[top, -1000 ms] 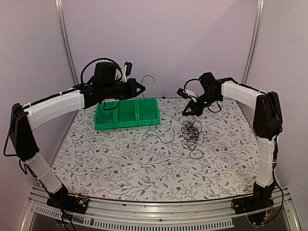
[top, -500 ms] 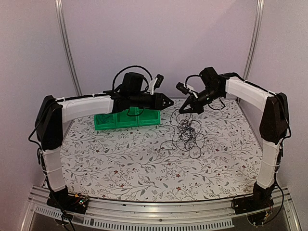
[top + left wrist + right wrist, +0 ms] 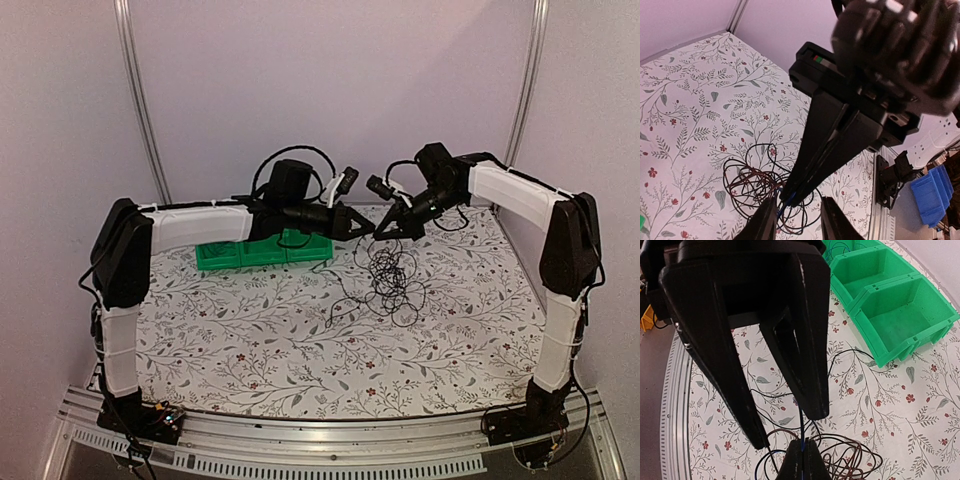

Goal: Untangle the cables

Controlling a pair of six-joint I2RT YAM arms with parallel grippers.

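Right gripper (image 3: 802, 460): its fingers are pressing together on the blue cable (image 3: 801, 426), pinching one strand that is running up out of the tips.
Left gripper (image 3: 798, 222): its fingers are standing apart, straddling the right gripper's tips and the pinched strand; nothing is sitting clamped between them.
Arms: both are reaching over the far middle of the table, one from each side, with their tips nearly meeting.
Tangle of cables (image 3: 395, 282): it is lying on the floral table cover (image 3: 250, 340) just near of the two grippers, right of centre. A few loops are rising toward the right gripper, and one loose black strand is trailing left toward the green bins (image 3: 265, 250).
Step in hand: by the pose, the arms are probably setting up a second hold on the blue strand, to draw it out of the black loops.
Next move: it is calling for the left fingers to close on the strand just beside the right tips. A slow pull apart then lets the loops slip rather than cinch.
Hard to make out: where the blue cable is running inside the knot, how many cables are making it up, and what is lying in the bins. Both wrist views are cutting off part of the tangle.
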